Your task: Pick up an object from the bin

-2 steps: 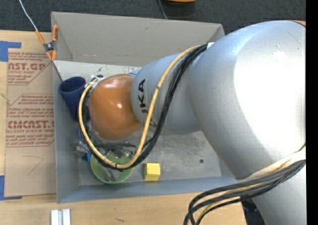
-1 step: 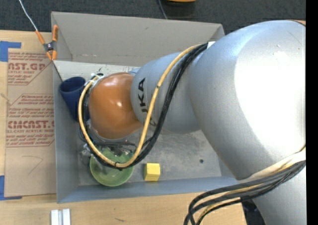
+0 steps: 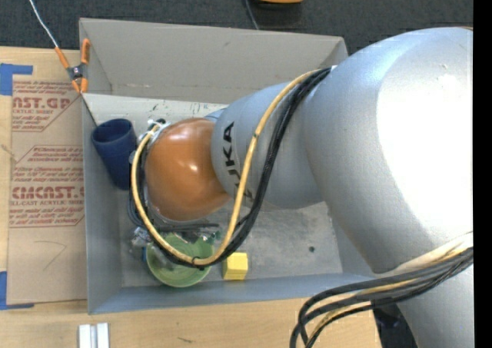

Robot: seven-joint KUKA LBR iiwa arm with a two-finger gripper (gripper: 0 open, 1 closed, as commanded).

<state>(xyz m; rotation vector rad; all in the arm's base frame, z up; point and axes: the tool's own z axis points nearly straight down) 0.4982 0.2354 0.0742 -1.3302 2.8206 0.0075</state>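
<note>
- Green dish [image 3: 174,273], round and shallow with a pale green rim, lies in the front left corner of the grey bin [image 3: 215,58], close against the front wall. Its upper part is hidden under the robot's wrist.
- The gripper [image 3: 172,233] is low in the bin just above that dish, tucked beneath the rounded orange cover [image 3: 181,170] on the wrist. I cannot tell whether it is released or clenched, or whether it touches or holds anything.
- A yellow cable and black cables [image 3: 254,177] run down the arm, loop round the orange cover and cross over the dish.
- Black letters "KA" [image 3: 229,147] read sideways on the silver arm [image 3: 384,147] just behind the cover; the rest of the word is hidden.
- A small yellow block [image 3: 236,265] sits just beside the dish on its right, near the front wall and apart from the cables' loop.
- A dark blue cup [image 3: 115,150] lies on its side by the left wall, its open mouth facing up and to the back, just beside the orange cover.
- Some small greyish bits [image 3: 141,240] are heaped at the dish's left edge; what they are cannot be made out.
</note>
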